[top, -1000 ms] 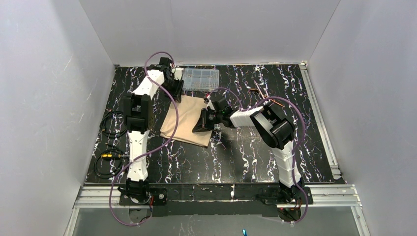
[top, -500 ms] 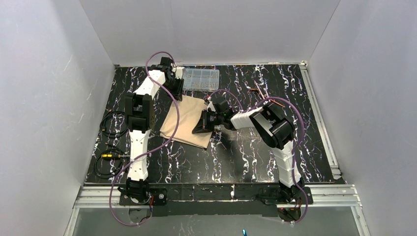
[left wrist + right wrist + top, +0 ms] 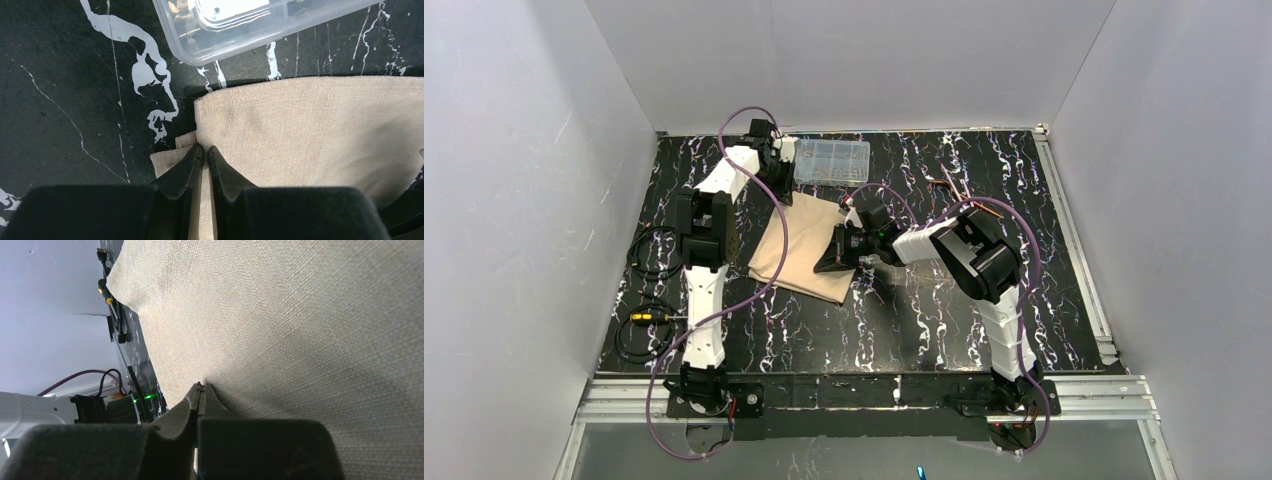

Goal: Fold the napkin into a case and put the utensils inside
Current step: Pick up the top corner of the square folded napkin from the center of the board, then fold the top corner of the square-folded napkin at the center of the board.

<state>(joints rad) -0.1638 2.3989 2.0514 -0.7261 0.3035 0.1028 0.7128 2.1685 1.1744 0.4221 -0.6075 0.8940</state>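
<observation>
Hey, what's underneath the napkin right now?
At the corner of the napkin by the left gripper, a lower cloth layer peeks out from under the top one, lying on the black marbled table. Anything else beneath is covered and cannot be seen.

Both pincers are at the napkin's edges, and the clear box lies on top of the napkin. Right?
No. The clear box lies on the table beyond the napkin, a bare strip between them; the left wrist view shows it. The left pincer is at the napkin's edge; the right pincer's tips reach in over the cloth, inside its edges.
</observation>
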